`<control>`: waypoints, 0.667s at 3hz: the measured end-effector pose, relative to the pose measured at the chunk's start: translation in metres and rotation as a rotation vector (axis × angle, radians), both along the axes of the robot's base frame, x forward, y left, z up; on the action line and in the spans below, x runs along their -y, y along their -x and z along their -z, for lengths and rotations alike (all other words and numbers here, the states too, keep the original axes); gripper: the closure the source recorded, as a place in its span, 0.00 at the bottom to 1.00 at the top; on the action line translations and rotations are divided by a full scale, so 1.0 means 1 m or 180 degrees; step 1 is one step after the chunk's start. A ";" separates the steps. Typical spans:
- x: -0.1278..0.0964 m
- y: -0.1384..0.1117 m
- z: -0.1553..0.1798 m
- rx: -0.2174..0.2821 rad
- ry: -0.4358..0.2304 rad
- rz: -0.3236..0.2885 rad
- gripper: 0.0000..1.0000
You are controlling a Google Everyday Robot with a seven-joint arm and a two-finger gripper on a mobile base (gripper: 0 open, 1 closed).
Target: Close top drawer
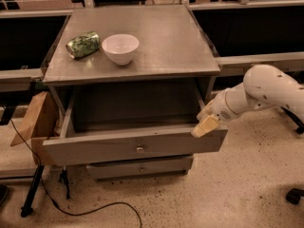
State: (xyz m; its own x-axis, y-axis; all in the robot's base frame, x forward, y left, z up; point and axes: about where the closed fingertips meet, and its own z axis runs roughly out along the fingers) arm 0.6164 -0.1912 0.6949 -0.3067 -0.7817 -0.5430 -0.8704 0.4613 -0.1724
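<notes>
The top drawer (95,148) is a wide grey box pulled far out of the grey cabinet, its inside bare. Its long front panel has a small brass knob (139,149) at the centre. My gripper (205,125) sits at the drawer's right front corner, its cream-coloured tip resting on or just above the top edge of the front panel. The white arm (266,91) reaches in from the right.
A white bowl (120,48) and a green can (83,44) lying on its side are on the cabinet top (161,37). A narrower lower drawer front (140,167) sits beneath. A cardboard box (35,122) and a black cable (71,210) are at the left.
</notes>
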 end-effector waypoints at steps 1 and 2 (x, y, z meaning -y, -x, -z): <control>0.000 0.002 -0.002 0.0000 0.0000 0.0000 1.00; -0.003 0.001 -0.004 0.0012 -0.0003 -0.0010 1.00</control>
State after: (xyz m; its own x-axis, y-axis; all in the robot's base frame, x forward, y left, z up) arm 0.6152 -0.1882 0.6988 -0.3021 -0.7822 -0.5448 -0.8712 0.4586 -0.1753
